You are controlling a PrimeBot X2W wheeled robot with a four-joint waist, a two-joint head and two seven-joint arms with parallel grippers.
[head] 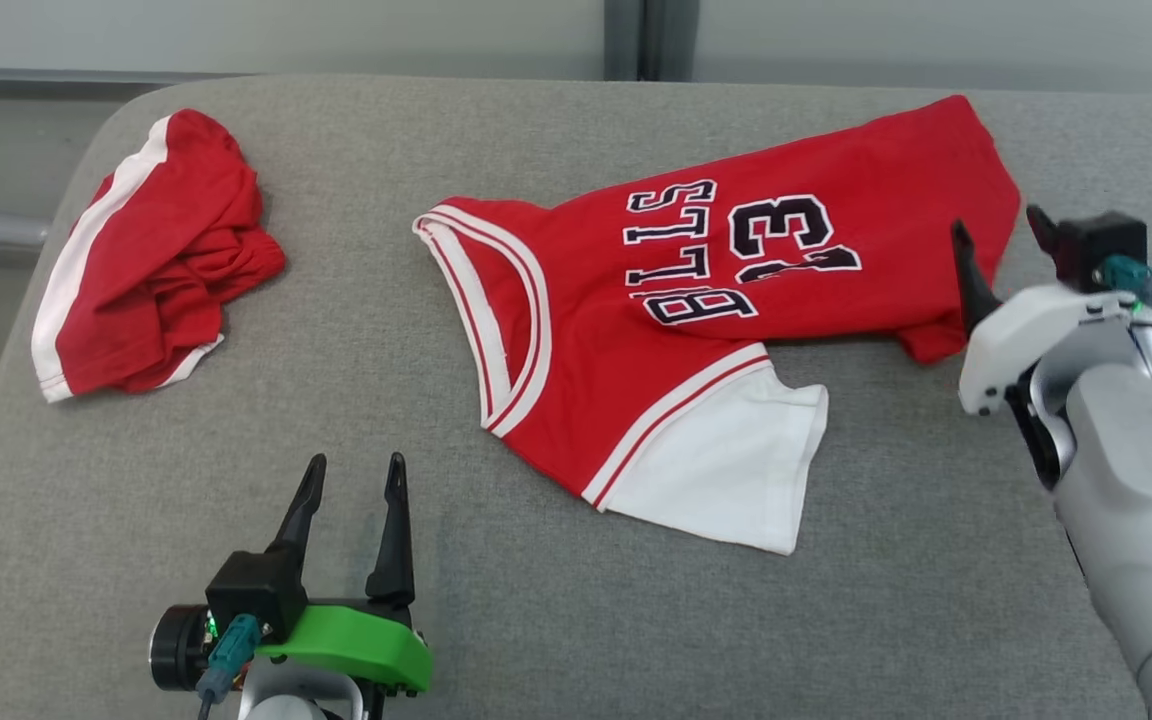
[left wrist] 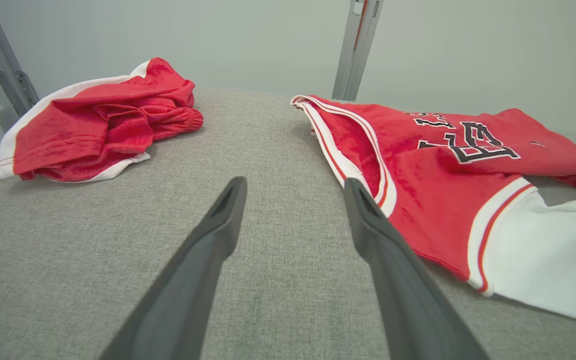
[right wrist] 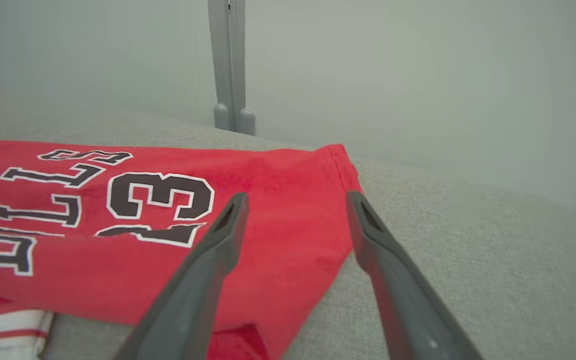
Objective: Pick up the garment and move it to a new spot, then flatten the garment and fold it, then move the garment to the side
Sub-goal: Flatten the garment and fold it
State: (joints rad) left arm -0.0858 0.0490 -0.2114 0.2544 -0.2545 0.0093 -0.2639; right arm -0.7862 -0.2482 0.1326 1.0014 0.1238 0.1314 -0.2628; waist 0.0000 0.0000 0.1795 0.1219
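The garment (head: 656, 380) is a red jersey with white trim, black lettering and a white sleeve, lying partly folded on the grey padded table (head: 556, 620). My right gripper (head: 996, 222) hovers open at the jersey's right hem, holding nothing. In the right wrist view the right gripper's (right wrist: 296, 196) fingers straddle the hem corner of the jersey (right wrist: 278, 175). My left gripper (head: 356, 460) stands open near the table's front, left of the jersey's collar. In the left wrist view the left gripper (left wrist: 294, 184) is empty and the jersey (left wrist: 433, 170) lies to its right.
A crumpled red garment with a white stripe (head: 156, 260) lies at the table's far left, also in the left wrist view (left wrist: 98, 125). A metal post (right wrist: 228, 65) stands behind the table's far edge. Bare grey surface stretches between the two garments and along the front.
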